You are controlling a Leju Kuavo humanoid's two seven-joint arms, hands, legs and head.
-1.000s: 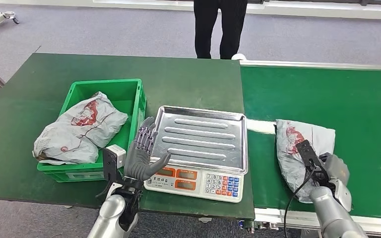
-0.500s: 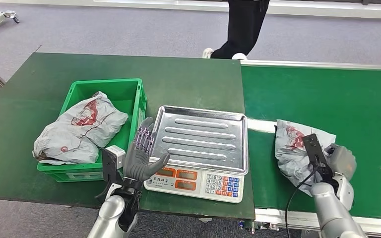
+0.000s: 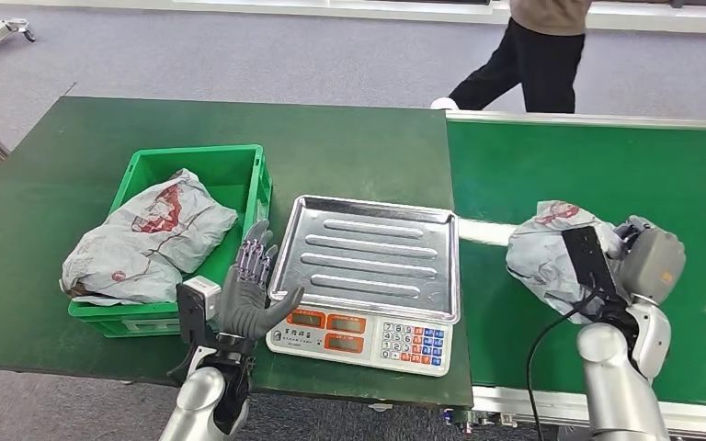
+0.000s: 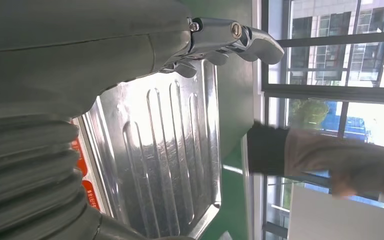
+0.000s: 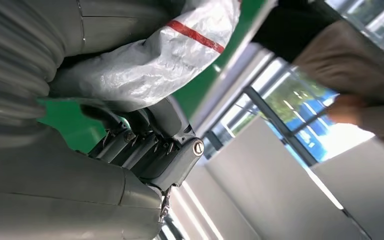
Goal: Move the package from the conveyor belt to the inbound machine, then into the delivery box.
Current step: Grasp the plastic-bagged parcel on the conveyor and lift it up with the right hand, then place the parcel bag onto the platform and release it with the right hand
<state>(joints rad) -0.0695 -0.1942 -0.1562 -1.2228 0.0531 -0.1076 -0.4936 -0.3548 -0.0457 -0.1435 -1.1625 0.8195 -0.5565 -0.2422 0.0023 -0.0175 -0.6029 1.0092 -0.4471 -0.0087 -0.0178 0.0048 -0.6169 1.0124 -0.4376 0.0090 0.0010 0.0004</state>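
The right hand (image 3: pixel 639 262) grips the crumpled grey plastic mail package with red print (image 3: pixel 552 253), which sits raised over the left edge of the green conveyor belt (image 3: pixel 607 165), just beside the steel-trayed weighing scale with a keypad (image 3: pixel 372 262). To do this carry well, I would hold the bag high enough to pass the tray's raised rim and set it down near the tray's middle, clear of the keypad. The left hand (image 3: pixel 250 296) is released, fingers spread, at the scale's near left corner. The right wrist view shows the fingers (image 5: pixel 145 145) curled under the bag; the head view shows the green plastic crate (image 3: pixel 248 184) already holding a similar bag.
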